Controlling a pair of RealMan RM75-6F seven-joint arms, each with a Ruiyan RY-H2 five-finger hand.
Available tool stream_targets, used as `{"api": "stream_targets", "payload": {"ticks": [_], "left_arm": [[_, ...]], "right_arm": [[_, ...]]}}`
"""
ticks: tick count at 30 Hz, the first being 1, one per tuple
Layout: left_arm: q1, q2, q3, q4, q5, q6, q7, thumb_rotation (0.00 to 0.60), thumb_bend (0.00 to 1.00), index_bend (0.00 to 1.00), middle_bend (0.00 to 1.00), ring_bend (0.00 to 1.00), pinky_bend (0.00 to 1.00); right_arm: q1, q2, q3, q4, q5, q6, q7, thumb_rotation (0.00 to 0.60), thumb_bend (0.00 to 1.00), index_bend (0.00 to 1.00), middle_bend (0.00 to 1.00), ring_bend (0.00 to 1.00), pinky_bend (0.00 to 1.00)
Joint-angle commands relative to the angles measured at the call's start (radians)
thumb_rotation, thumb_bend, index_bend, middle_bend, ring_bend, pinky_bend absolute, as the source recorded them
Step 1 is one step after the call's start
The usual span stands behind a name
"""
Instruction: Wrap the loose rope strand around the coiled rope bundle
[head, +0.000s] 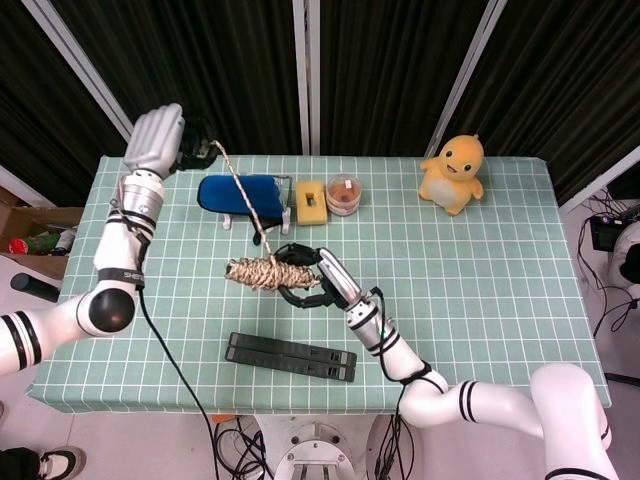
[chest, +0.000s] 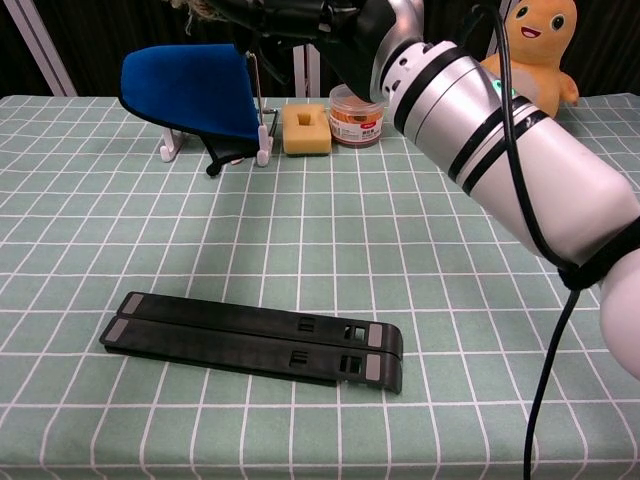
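The coiled rope bundle is held up above the table's middle, and my right hand grips its right end. A loose strand runs taut from the bundle up and left to my left hand, which holds its end high over the table's far left corner. In the chest view my right forearm fills the upper right, its hand sits at the top edge, and only a scrap of the rope bundle shows.
A blue pad on a white stand, a yellow sponge and a small jar line the back of the table. A yellow plush duck stands at the back right. A black folded bar lies near the front edge.
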Motion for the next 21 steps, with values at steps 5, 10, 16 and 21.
{"api": "stream_targets", "payload": {"ticks": [5,10,16,21], "left_arm": [[0.016,0.009,0.056,-0.009,-0.059,-0.124,-0.012,0.600,0.46,0.80,0.81,0.68,0.73],[0.022,0.004,0.106,-0.022,-0.039,-0.172,-0.008,0.600,0.46,0.80,0.81,0.68,0.73],[0.033,-0.012,0.149,-0.028,0.005,-0.170,-0.012,0.600,0.46,0.80,0.81,0.68,0.73],[0.049,-0.011,0.171,-0.033,0.023,-0.180,-0.037,0.600,0.46,0.80,0.82,0.68,0.73]], "right_arm": [[-0.007,0.019,0.031,-0.045,0.020,-0.019,0.029,0.600,0.66,0.90,0.71,0.62,0.85],[-0.015,0.024,0.052,-0.062,0.029,-0.013,0.040,0.600,0.66,0.90,0.71,0.62,0.85],[-0.030,0.021,0.080,-0.073,0.040,0.014,0.041,0.600,0.66,0.90,0.71,0.62,0.85],[-0.036,0.029,0.101,-0.084,0.043,0.027,0.034,0.600,0.66,0.90,0.71,0.62,0.85]]}}
